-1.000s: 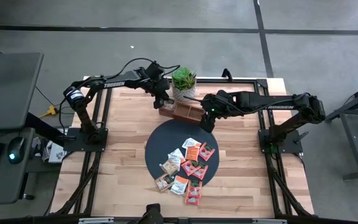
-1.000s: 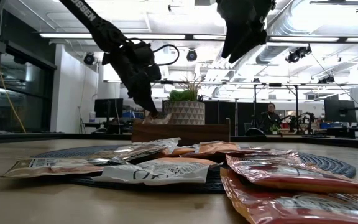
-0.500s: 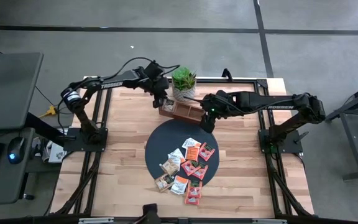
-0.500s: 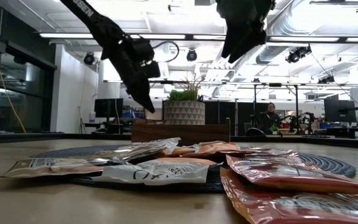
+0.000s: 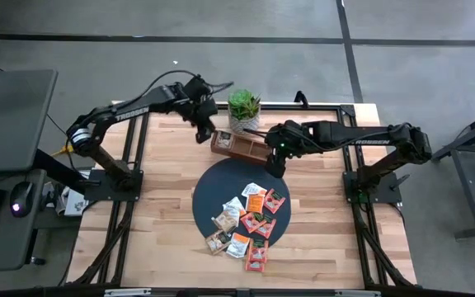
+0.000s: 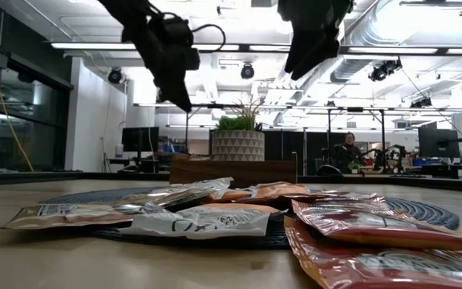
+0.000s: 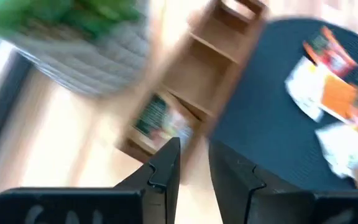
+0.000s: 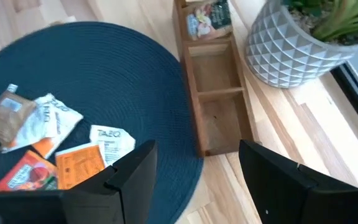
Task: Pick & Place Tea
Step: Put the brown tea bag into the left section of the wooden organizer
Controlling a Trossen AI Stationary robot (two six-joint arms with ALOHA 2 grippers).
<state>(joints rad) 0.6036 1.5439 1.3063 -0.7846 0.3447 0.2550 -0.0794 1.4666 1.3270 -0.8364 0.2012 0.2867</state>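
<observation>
**benchrat:** Starting at the front edge: the tea sachets [image 5: 246, 221] are heaped on the near-right part of the dark round mat [image 5: 213, 186], orange-red, tan and white ones all overlapping. In the low view the sachets [image 6: 207, 218] fill the foreground, flat and untouched.

**teabot_fan:** And past the mat?

**benchrat:** The wooden compartment tray [image 5: 239, 146] sits at the mat's far edge, with the potted plant [image 5: 243, 110] just behind it. One sachet [image 8: 209, 17] already lies in the tray's end compartment; the other compartments look empty in the right wrist view.

**teabot_fan:** So which step is it on?

**benchrat:** My guess is between drops. The left gripper [image 5: 202, 132] hangs in the air just off the tray's left end, fingers [image 7: 164, 167] close together with only a narrow gap and nothing in them. The right gripper [image 5: 276, 162] hovers over the mat's far-right edge beside the tray, jaws spread wide and empty.

**teabot_fan:** Next move?

**benchrat:** Probably one arm heads to the pile. The tricky bit is picking a single sachet, since they overlap and lie flat. I'd go for one at the edge of the heap, pinch an exposed border, then carry it to an empty compartment.
</observation>
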